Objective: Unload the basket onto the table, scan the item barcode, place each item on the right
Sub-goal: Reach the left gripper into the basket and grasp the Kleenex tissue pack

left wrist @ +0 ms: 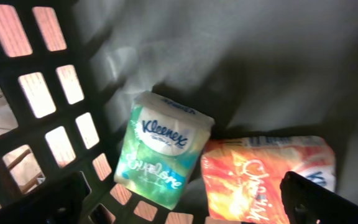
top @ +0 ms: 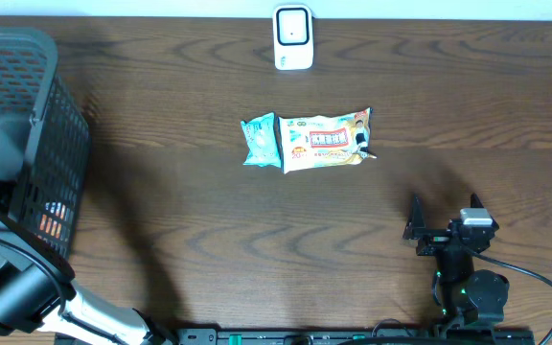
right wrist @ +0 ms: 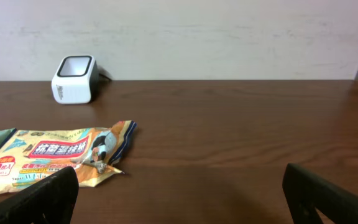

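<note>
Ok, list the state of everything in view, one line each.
Left pincer, open, empty, inside the basket.
Right pincer, open, empty, above the table.
Scanner, upright, nothing before it.
Wipes pack, flat on the table, ungrasped.
Teal packet, flat, against the wipes pack.
Kleenex pack, lying in the basket.
Orange pack, lying beside it.

Between my left fingers (left wrist: pixel 328 199) I see green-and-white tissues (left wrist: pixel 163 149) and an orange pack (left wrist: pixel 260 180); beyond my right fingers (right wrist: pixel 39 199), a yellow pouch (right wrist: pixel 48 155) and white scanner (right wrist: pixel 74 79).
</note>
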{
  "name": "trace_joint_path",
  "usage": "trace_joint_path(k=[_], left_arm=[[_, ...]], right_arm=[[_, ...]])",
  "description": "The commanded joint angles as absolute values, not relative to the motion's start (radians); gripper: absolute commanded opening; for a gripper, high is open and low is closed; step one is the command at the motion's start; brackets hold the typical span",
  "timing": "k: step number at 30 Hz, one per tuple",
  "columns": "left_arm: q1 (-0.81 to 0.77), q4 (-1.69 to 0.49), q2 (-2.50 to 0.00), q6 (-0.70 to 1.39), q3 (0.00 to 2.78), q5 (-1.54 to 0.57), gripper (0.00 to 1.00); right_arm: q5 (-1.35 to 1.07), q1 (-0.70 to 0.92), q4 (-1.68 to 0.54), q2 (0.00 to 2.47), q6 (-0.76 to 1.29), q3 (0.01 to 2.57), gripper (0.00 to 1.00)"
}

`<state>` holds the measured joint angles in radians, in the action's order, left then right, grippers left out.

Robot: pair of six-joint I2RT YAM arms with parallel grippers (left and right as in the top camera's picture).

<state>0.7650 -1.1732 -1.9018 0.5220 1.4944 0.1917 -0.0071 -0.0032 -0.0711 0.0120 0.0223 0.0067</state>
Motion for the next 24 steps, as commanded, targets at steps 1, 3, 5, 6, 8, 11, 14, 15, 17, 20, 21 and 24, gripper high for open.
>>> trace_joint_path(k=[1,3,5,6,8,11,14,15,17,20,21,24], left_arm=[[0.769,-1.181,-1.885,0.537,1.460,0.229,0.86],[0.769,-1.182,-1.885,0.537,1.443,0.229,0.81],[0.770,-1.181,-1.885,0.537,1.425,0.230,0.81],[0.770,-1.180,-1.885,0.537,1.415,0.230,0.81],[0.770,-1.176,-1.885,0.537,1.398,0.234,0.81],[0.770,-1.166,-1.885,0.537,1.374,0.237,0.81],[0.772,-1.156,-1.885,0.537,1.361,0.243,0.81],[0.774,-1.156,-1.885,0.536,1.360,0.250,0.81],[0.782,-1.158,-1.885,0.536,1.360,0.256,0.80],[0.804,-1.158,-1.885,0.536,1.359,0.256,0.77],[0.812,-1.158,-1.885,0.536,1.359,0.256,0.77],[0.850,-1.158,-1.885,0.536,1.359,0.256,0.72]], right_arm=[[-0.006,0.004,-0.076,0.007,0.029,0.005,0.99],[-0.006,0.004,-0.076,0.007,0.029,0.005,0.99],[-0.006,0.004,-0.076,0.007,0.029,0.005,0.99],[-0.006,0.004,-0.076,0.007,0.029,0.005,0.99],[-0.006,0.004,-0.076,0.007,0.029,0.005,0.99],[-0.006,0.004,-0.076,0.007,0.029,0.005,0.99],[-0.006,0.004,-0.076,0.007,0.029,0.005,0.99],[-0.006,0.004,-0.076,0.007,0.029,0.005,0.99],[-0.006,0.004,-0.076,0.007,0.029,0.005,0.99],[-0.006,0.004,-0.076,0.007,0.029,0.005,0.99],[-0.006,0.004,-0.076,0.007,0.029,0.005,0.99],[-0.006,0.004,-0.076,0.007,0.029,0.005,0.99]])
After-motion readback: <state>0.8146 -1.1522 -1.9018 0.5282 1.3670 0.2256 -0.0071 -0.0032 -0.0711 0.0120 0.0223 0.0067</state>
